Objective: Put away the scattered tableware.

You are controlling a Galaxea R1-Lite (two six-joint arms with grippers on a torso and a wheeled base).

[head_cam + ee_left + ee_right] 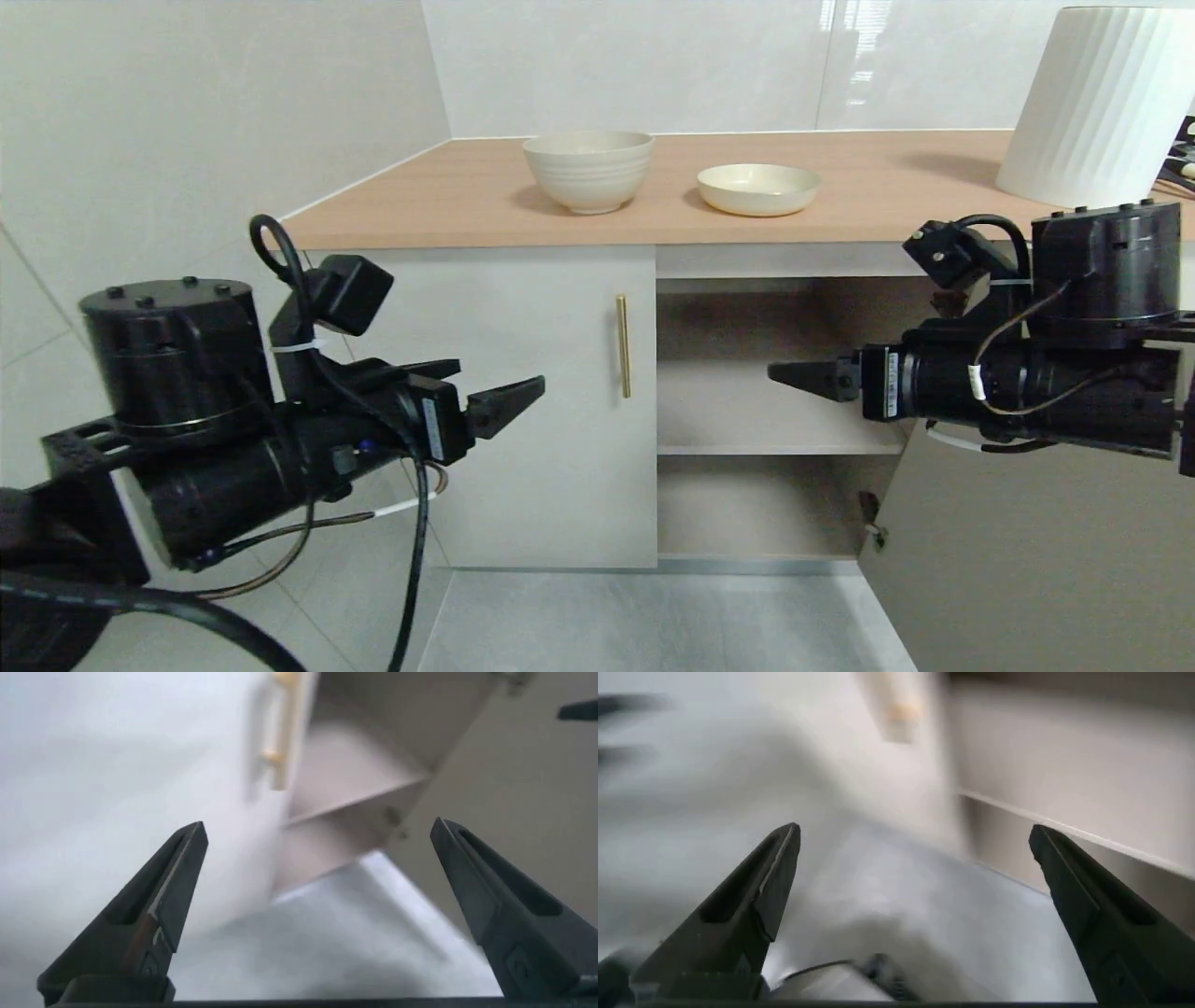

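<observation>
Jaws first: my left jaws are released, the two black fingertips (183, 863) spread wide with nothing between them. My right jaws are released as well, their fingertips (773, 868) parted and bare.

My left arm (233, 457) is low on my left side. Its left jaws point toward the closed cabinet door (523, 420), short of the brass handle (623, 346) and well below the tabletop (420, 201). My right arm (1036, 383) reaches in from my right. Its right jaws hang in front of the open compartment, level with the space above the inner shelf (766, 411), and touch nothing.

The tableware sits up on the wooden tabletop. A cream ribbed bowl (588, 170) stands upright, and a shallow pale dish (758, 189) sits just beside it on my right. The two are apart, and both are well clear of either set of jaws. Farther to my right on the same surface stands a white ribbed lampshade (1092, 103).

Below, the right cabinet door (1008, 560) is swung open toward me, showing the shelf and the cabinet floor under it. Grey floor tiles (653, 621) run up to the cabinet's base. My right wrist view is smeared, and the pale line across it is probably the shelf's edge, though I cannot be sure.
</observation>
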